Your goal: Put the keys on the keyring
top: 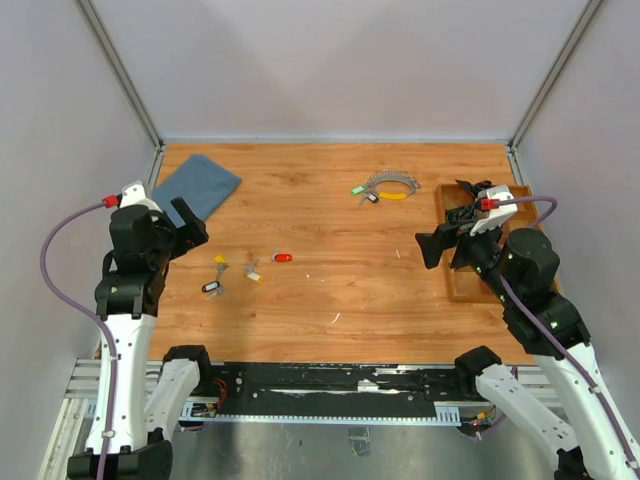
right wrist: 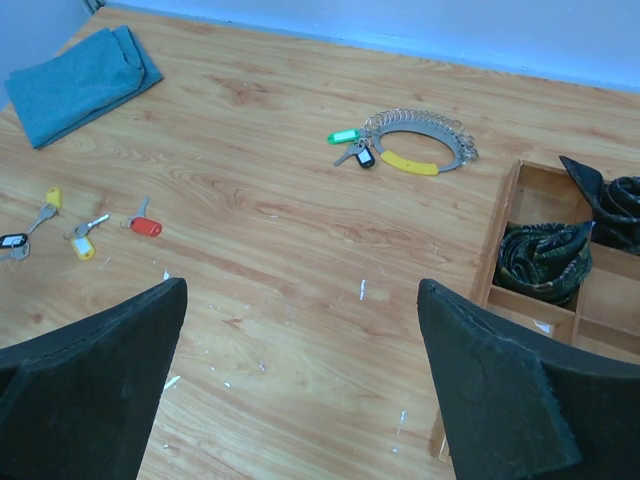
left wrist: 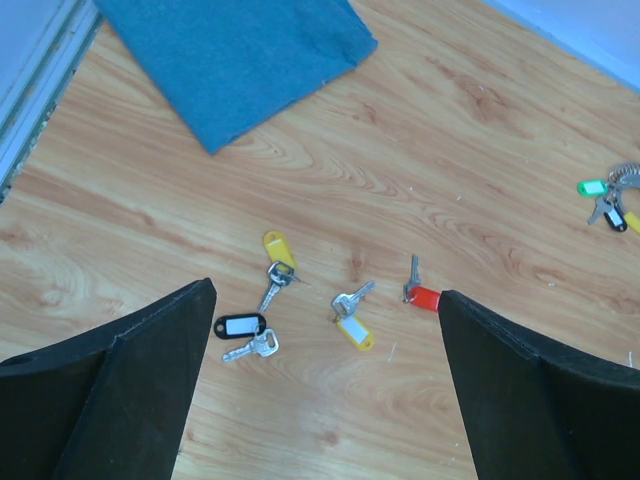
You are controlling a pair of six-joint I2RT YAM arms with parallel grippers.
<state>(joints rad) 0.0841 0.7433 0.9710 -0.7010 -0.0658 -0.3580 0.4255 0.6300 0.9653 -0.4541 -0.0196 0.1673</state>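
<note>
Wood-grain desk [top: 330,215] is seen beneath everything. A blue cloth [top: 197,185] is laid at its far left corner, and a wooden tray [top: 462,292] is set along its right edge. The left hand [left wrist: 325,290] and right hand [right wrist: 302,288] are both held wide and empty above the desk. The keyring [right wrist: 415,140] is placed near the far edge, right of centre. The keys [left wrist: 354,333] are scattered well apart from it, left of centre.

A failed pick is the likely risk. The keys are thin and flat, so one could be pushed along the desk rather than lifted.

Each key's colour is told clearly in both wrist views. The dark bundles [right wrist: 545,262] in the tray are shown plainly only by the right wrist view.
</note>
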